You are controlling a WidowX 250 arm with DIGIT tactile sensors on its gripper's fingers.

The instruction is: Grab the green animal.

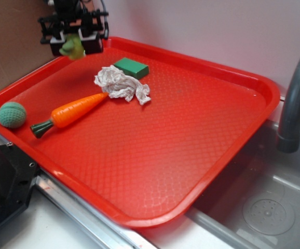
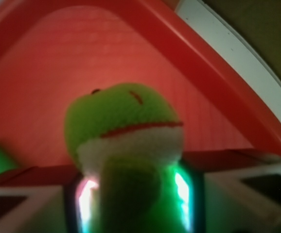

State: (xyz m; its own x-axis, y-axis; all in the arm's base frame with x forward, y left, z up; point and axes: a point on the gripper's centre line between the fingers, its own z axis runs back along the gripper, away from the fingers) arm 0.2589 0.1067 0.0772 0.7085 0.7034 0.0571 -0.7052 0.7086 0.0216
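My gripper (image 1: pixel 73 41) pinches the green animal (image 1: pixel 72 47) at the tray's (image 1: pixel 202 171) eleven o'clock corner; seemingly only its lower body is caught, so it could slip out.

Exterior view evenly and brightly lit, soft glare on the red tray (image 1: pixel 155 155), faint shadows, fairly sharp; wrist view dim, warm-tinted, blurred throughout, the green animal (image 2: pixel 123 128) out of focus, greenish-white glare either side below it
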